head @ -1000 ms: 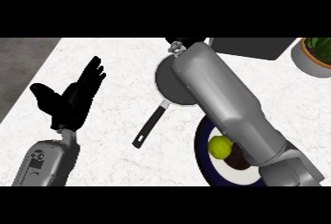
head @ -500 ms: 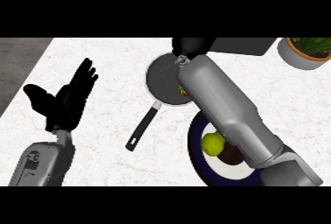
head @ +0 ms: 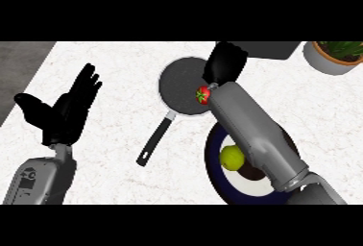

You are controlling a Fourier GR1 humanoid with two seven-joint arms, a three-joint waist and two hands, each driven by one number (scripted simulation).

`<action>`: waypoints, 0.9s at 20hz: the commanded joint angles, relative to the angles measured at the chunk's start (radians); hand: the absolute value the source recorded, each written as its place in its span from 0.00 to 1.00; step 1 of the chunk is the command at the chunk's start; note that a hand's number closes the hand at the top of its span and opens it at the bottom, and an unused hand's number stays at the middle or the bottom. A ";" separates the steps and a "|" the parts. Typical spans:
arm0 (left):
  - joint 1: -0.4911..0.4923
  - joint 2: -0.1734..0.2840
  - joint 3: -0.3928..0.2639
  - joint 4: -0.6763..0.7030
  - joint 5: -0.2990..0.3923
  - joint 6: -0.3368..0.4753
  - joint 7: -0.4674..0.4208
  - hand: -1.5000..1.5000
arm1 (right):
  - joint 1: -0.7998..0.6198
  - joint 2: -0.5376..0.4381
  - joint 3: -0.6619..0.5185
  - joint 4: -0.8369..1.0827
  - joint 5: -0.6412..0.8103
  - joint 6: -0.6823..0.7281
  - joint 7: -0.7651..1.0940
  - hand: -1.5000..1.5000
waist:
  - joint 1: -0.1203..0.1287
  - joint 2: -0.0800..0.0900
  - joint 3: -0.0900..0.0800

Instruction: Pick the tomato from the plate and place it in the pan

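The red tomato (head: 203,94) lies at the right side of the dark round pan (head: 181,86), close against my right wrist. My right hand (head: 225,62) is over the pan's far right rim, past the tomato, with its fingers relaxed and nothing in them. The right forearm crosses the dark-rimmed plate (head: 215,173) at the lower right and hides part of it. My left hand (head: 64,108) rests open at the left, fingers up, away from the pan.
A yellow-green fruit (head: 231,157) and a dark item (head: 248,171) lie on the plate. The pan's black handle (head: 154,139) points toward me. A potted plant (head: 334,56) stands at the far right, a dark box (head: 268,48) behind the pan. The counter's edge (head: 28,81) runs along the left.
My right hand has shifted slightly right, along the pan's far right rim. The tomato now shows lying in the pan by the wrist. The left hand has barely moved.
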 commanded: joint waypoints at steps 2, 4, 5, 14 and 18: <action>0.054 -0.006 -0.008 -0.051 0.008 -0.008 -0.005 0.50 | 0.011 0.009 -0.070 0.092 -0.068 -0.149 0.122 1.00 | 0.012 -0.002 0.001; 0.032 -0.007 -0.012 -0.029 -0.003 0.001 0.013 0.50 | 0.054 0.009 -0.120 0.076 -0.096 -0.204 0.152 0.00 | -0.020 -0.005 0.002; 0.018 -0.009 -0.009 -0.037 0.001 0.003 0.015 0.50 | 0.074 0.009 -0.121 0.100 -0.121 -0.225 0.133 0.00 | -0.002 0.002 0.002; 0.014 -0.022 -0.006 -0.006 -0.016 0.015 -0.005 0.50 | 0.132 0.009 -0.057 0.085 -0.269 -0.491 -0.035 0.00 | -0.010 -0.009 0.002; 0.036 0.015 0.020 -0.014 -0.004 -0.008 0.001 0.50 | 0.176 0.010 -0.064 0.009 -0.289 -0.671 -0.081 0.00 | -0.030 -0.016 0.002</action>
